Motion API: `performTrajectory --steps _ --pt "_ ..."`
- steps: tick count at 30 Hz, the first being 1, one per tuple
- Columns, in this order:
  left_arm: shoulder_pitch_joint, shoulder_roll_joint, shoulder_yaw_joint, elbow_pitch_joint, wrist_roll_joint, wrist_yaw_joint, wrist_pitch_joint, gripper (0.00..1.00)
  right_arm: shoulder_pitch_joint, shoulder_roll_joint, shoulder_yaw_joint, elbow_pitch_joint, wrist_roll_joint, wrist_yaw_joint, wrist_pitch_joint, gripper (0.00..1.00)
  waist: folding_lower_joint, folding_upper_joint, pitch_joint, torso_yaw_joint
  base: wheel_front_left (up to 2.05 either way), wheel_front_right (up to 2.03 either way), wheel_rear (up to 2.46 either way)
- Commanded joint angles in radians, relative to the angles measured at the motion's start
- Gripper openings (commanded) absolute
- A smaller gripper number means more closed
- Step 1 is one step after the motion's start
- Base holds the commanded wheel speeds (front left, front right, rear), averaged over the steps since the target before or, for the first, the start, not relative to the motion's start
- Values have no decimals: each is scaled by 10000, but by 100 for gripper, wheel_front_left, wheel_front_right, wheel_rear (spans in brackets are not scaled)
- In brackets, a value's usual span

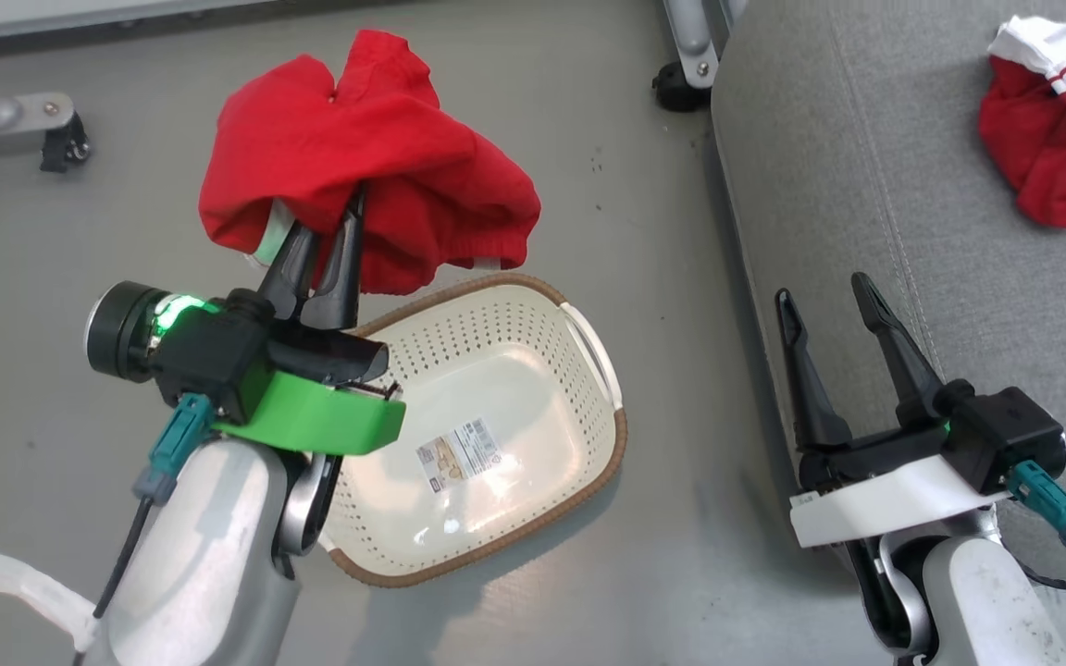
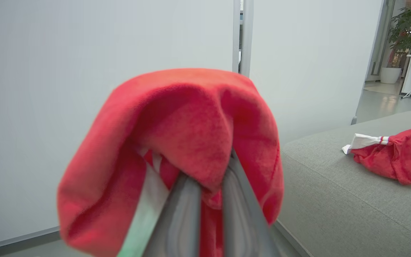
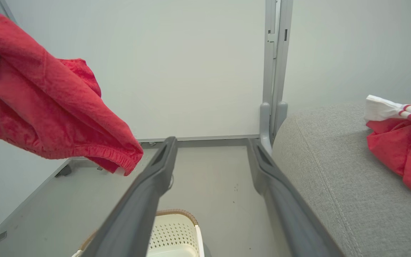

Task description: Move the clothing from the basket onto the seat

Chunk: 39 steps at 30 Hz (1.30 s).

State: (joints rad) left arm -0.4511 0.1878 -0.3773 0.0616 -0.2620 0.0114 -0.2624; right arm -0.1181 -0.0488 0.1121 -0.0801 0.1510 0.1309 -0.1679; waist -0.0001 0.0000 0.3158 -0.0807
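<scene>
L arm: we see the left gripper (image 1: 329, 227) lifted above the floor (image 1: 80, 462), fingers pressed together and pinching the held garment (image 1: 366, 157).
Held garment: bright red, bunched up, draped over and round the finger tips. In the L wrist view it hoods both fingers, w/ a pale strip beside one. In the head view it hangs past the basket's far rim, not touching it.
Basket: the basket (image 1: 621, 444) is cream, perforated, w/ a brown rim. It sits on the floor between the two arms, and we see its bare bottom w/ the label (image 1: 459, 453) stuck on.
R arm: the right gripper (image 1: 822, 289) has its fingers spread wide apart w/ nothing between them. It is raised above the seat top, at the seat's near L edge in the head view.
Seat: the seat (image 1: 866, 185) is a light grey cushion w/ a stitched seam, on the robot's R of the basket, w/ a strip of floor between them.
Second garment: the second garment (image 1: 1051, 139) is red w/ white trim and lies crumpled on the seat top, well apart from both grippers.
</scene>
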Motion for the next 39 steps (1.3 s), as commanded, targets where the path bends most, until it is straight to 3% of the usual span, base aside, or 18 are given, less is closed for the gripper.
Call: performTrajectory --steps 1,15,26,39 --pt "249 -23 124 -276 27 -4 -35 0 200 -30 3 -82 -72 -3 80 100 1 0 -677 367 0 0 0" --pt "2140 -285 357 -1896 -248 -172 -34 0 1030 -105 309 -512 -129 -3 759 100 1 0 -1779 244 0 0 0" --pt "3222 -134 246 -2063 -314 -16 -34 0 1496 -75 565 -546 60 -3 1033 100 1 0 -2237 149 0 0 0" --pt "3206 -19 144 -2084 -328 71 14 0 1475 -59 811 -443 163 -3 1107 100 1 0 -2357 112 0 0 0"
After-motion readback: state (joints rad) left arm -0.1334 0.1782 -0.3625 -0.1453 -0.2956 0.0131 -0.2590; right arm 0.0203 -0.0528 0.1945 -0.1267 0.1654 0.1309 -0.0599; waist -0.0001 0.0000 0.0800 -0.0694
